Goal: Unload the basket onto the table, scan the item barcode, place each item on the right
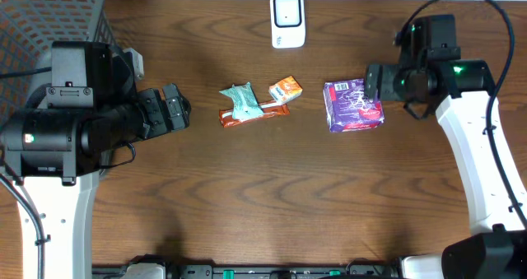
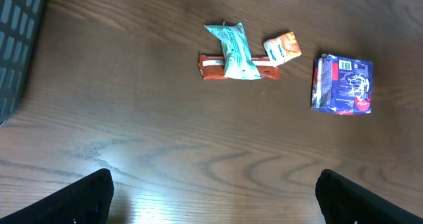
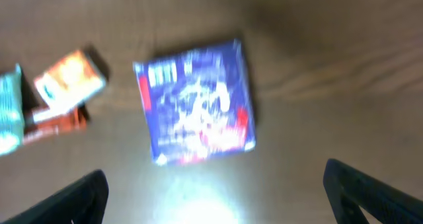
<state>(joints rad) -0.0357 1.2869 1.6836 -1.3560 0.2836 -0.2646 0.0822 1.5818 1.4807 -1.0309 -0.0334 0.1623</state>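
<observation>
A purple-blue packet [image 1: 354, 104] lies flat on the wooden table, right of centre; in the right wrist view the packet [image 3: 196, 102] is blurred. My right gripper [image 1: 372, 83] hovers just by its right edge, open, with nothing between its fingers [image 3: 73, 197]. The white barcode scanner [image 1: 287, 20] stands at the back centre. My left gripper [image 1: 183, 108] is open at the left, well apart from the items, and its wrist view shows the purple packet [image 2: 342, 84] far off to the right.
A teal packet [image 1: 241, 100] lies across a red-orange bar [image 1: 251, 114], with a small orange packet [image 1: 286, 89] beside them, in the table's middle. A grey mesh basket [image 1: 49, 16] stands at the back left behind the left arm.
</observation>
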